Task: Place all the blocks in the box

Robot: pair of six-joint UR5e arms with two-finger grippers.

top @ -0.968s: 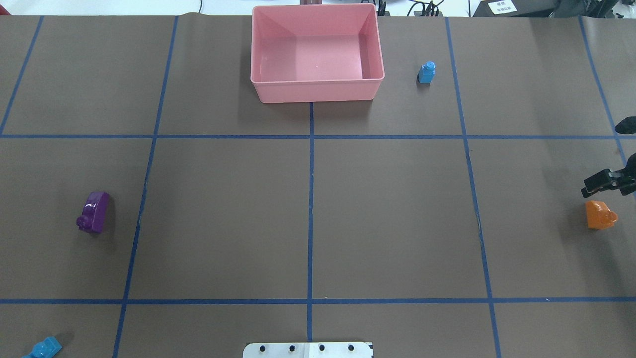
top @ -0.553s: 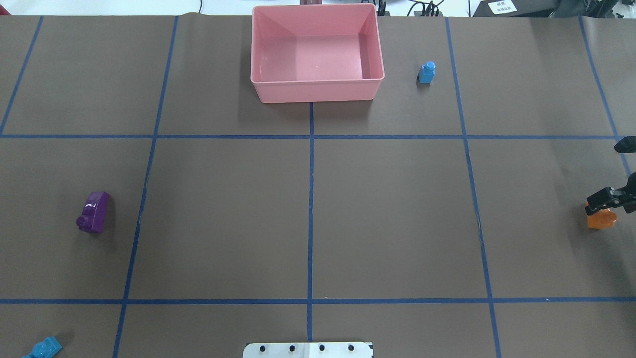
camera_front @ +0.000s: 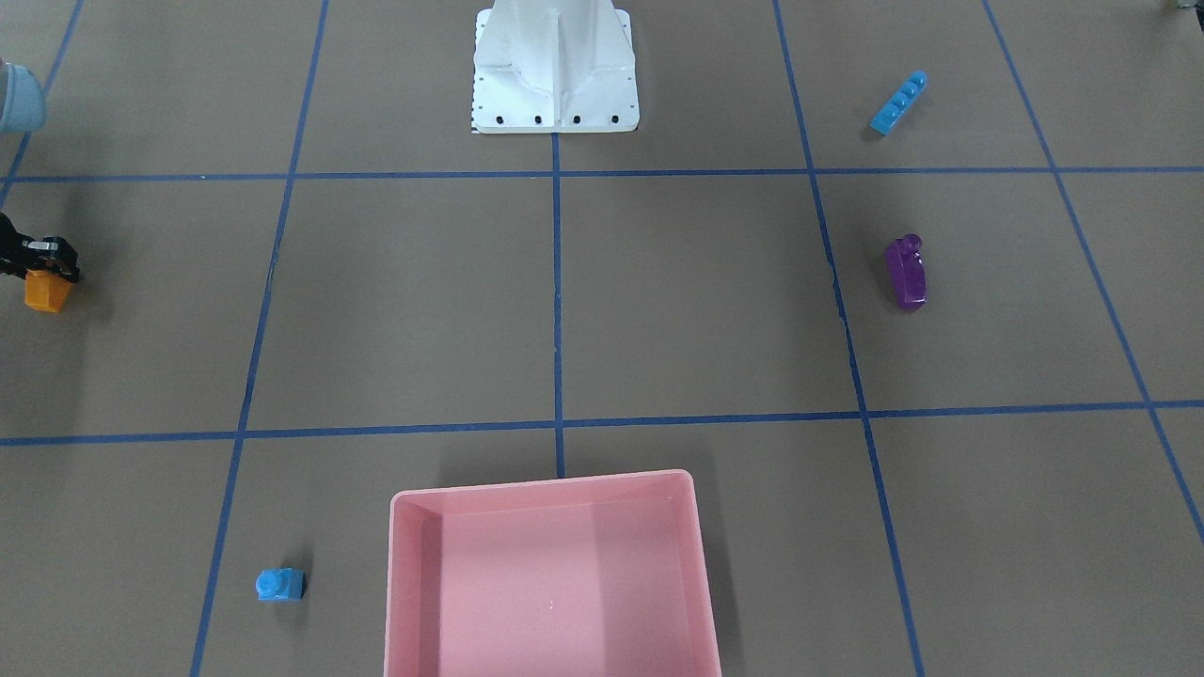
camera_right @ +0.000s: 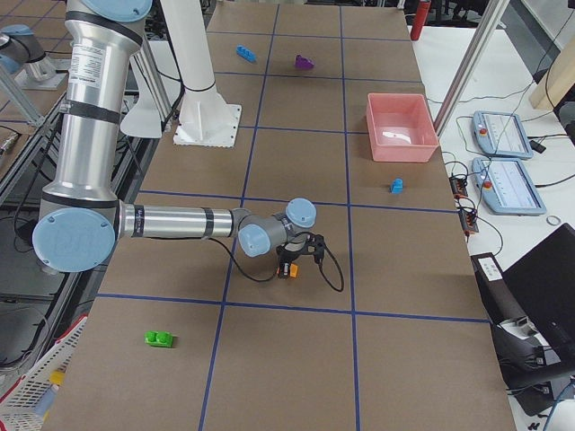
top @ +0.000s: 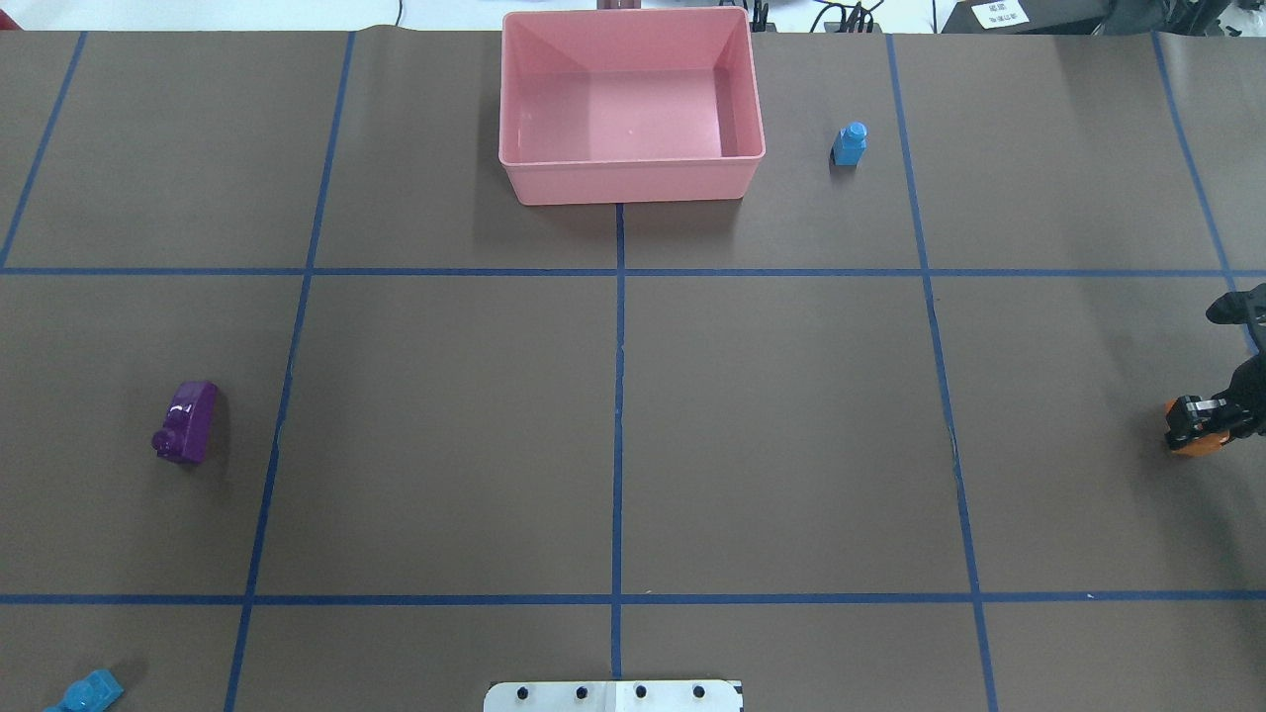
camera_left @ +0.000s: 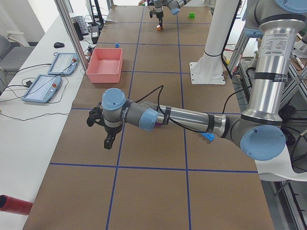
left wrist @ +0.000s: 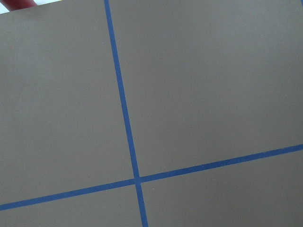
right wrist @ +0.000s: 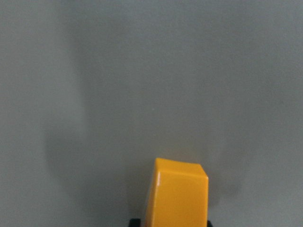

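Observation:
The pink box (top: 633,183) stands at the far middle of the table and holds nothing. The small blue brick (top: 849,144) is to its right. The purple brick (top: 185,423) lies at the left, and the long blue brick (top: 85,692) at the near left corner. The orange brick (top: 1199,440) sits at the right edge. My right gripper (top: 1209,364) is closing and low, with the orange brick between its fingers. The green brick (camera_right: 159,338) lies off to the right. My left gripper (camera_left: 103,130) hovers over bare table; I cannot tell whether it is open.
The white robot base (top: 613,696) is at the near middle edge. Blue tape lines (top: 618,396) divide the brown table cover into squares. Tablets (camera_right: 508,135) and cables lie beyond the table's far side.
My right gripper has moved down and toward the near side, from beside the orange brick to over it. The bricks and the box have not moved.

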